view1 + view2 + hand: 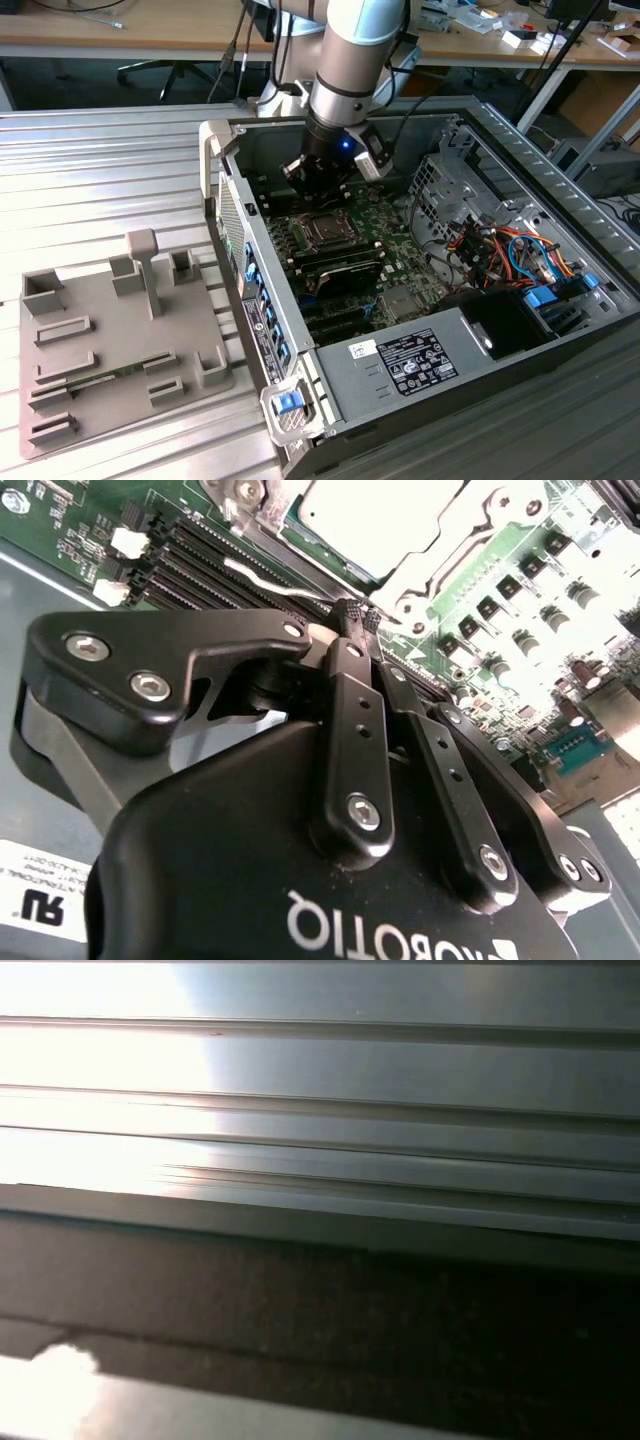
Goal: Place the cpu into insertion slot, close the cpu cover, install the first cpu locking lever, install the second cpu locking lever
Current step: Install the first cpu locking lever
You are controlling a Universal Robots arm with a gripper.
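The cpu (375,515) lies silvery side up in its socket (325,231) on the green motherboard inside the open computer case. The cpu cover (450,565), a silvery metal frame, lies flat around it. A thin silvery locking lever (262,580) runs along the socket's edge. My gripper (352,612) is shut, its black fingers pressed together with nothing seen between them, and its tips sit right at the end of that lever beside the socket's corner. In the exterior view the gripper (318,180) hangs low over the board just behind the socket.
Black memory slots (185,545) run beside the socket. The case's side wall (238,250) rises close at the exterior view's left. A drive cage with coloured cables (500,250) and a power supply (420,360) fill the right. A grey fixture tray (110,340) lies on the ribbed table.
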